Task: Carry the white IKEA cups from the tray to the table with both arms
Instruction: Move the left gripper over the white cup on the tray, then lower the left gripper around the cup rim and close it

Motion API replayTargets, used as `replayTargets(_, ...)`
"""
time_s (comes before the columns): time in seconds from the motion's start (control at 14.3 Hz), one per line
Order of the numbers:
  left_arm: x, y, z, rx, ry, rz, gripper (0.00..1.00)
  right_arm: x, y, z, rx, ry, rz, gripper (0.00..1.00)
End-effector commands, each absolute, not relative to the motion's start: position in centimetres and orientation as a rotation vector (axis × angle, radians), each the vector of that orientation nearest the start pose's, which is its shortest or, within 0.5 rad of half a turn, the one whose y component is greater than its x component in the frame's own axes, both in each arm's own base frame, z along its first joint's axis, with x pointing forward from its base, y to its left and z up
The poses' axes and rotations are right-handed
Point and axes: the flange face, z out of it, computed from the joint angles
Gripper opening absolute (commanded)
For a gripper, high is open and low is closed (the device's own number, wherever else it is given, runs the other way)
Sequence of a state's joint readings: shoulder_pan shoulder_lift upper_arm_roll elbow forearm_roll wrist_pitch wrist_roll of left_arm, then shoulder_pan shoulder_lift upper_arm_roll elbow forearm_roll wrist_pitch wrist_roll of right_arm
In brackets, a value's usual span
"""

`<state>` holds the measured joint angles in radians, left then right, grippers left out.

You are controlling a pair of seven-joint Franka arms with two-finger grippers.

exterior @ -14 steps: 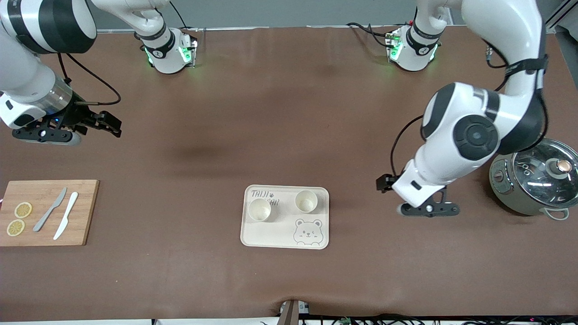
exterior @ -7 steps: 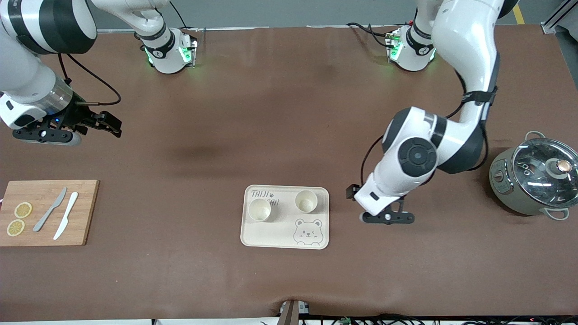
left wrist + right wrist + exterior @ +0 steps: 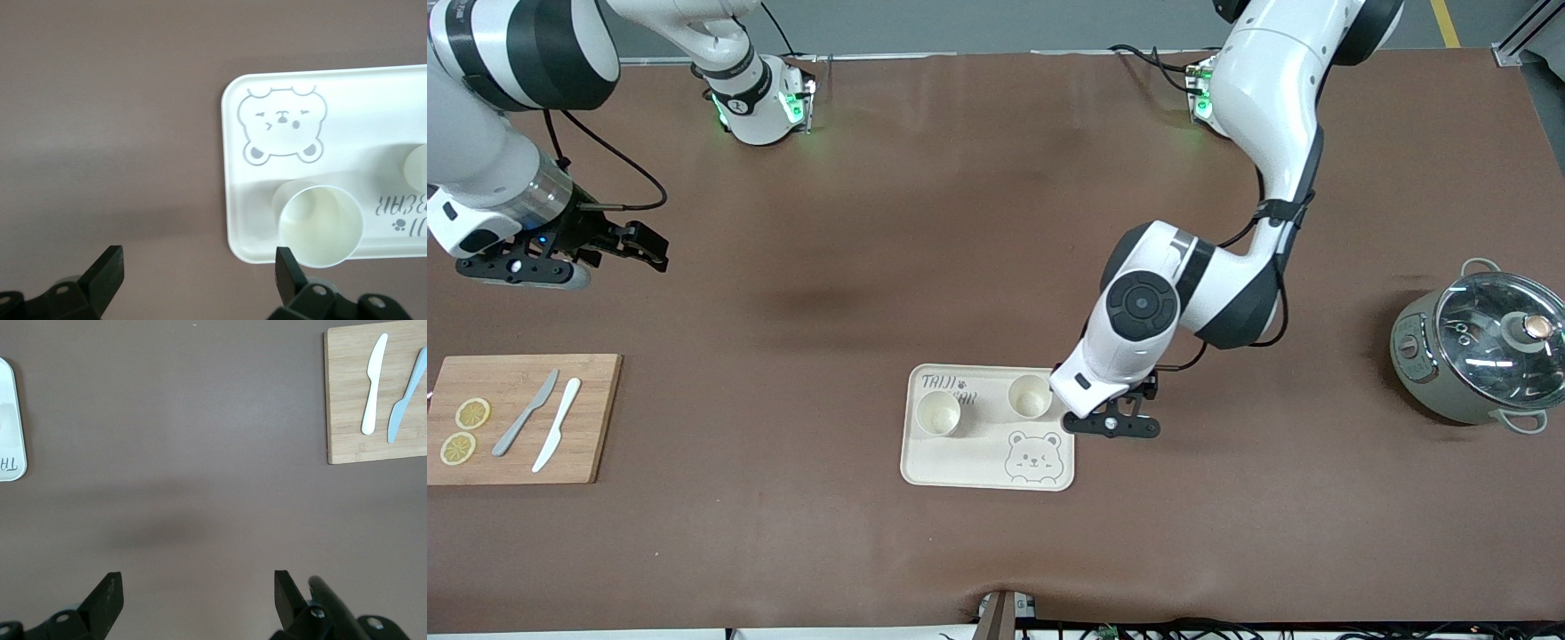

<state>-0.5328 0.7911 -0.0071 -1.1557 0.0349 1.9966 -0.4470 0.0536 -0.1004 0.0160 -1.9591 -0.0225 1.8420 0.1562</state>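
Two white IKEA cups stand upright on the cream bear tray: one toward the right arm's end, one toward the left arm's end. My left gripper is open and empty, over the table just beside the tray's edge by the second cup. In the left wrist view that cup sits close to one fingertip of my left gripper; the other cup shows partly on the tray. My right gripper waits open and empty over bare table toward the right arm's end, as the right wrist view shows.
A wooden cutting board with two lemon slices and two knives lies at the right arm's end; it also shows in the right wrist view. A lidded pot stands at the left arm's end.
My left arm has swept from beside the pot across the table to the tray's edge. My right arm has not moved. The cups have stayed in place.
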Motion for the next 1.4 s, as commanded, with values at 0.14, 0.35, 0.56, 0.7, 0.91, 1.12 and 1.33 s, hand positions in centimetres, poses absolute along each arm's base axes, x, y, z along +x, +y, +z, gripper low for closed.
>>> replayTargets(0.14,66.4,-40.9,31.9,-3.136,0.136,-0.167,1.00,52.7,3.5,51.5,-3.169,0.114,0.019,1.00)
replayTargets(0.35,65.8,-42.1,31.1,-3.141,0.107,-0.180,1.00,52.7,3.5,51.5,-3.169,0.114,0.022,1.00)
replayTargets(0.56,65.8,-42.6,30.6,-3.154,0.072,-0.222,1.00,52.6,3.5,51.7,-3.169,0.114,0.019,1.00)
replayTargets(0.7,65.2,-43.2,29.1,-3.146,0.086,-0.198,1.00,52.6,3.5,51.7,-3.169,0.114,0.024,1.00)
replayTargets(0.91,65.1,-43.4,28.1,-3.162,0.072,-0.241,1.00,52.6,3.5,51.7,-3.169,0.115,0.024,1.00)
replayTargets(1.12,64.2,-43.9,26.2,-3.170,0.068,-0.260,1.00,52.6,3.5,51.6,-3.169,0.114,0.024,1.00)
replayTargets(1.33,63.9,-43.9,25.4,-3.169,0.060,-0.260,1.00,52.7,3.5,51.6,-3.169,0.114,0.022,1.00)
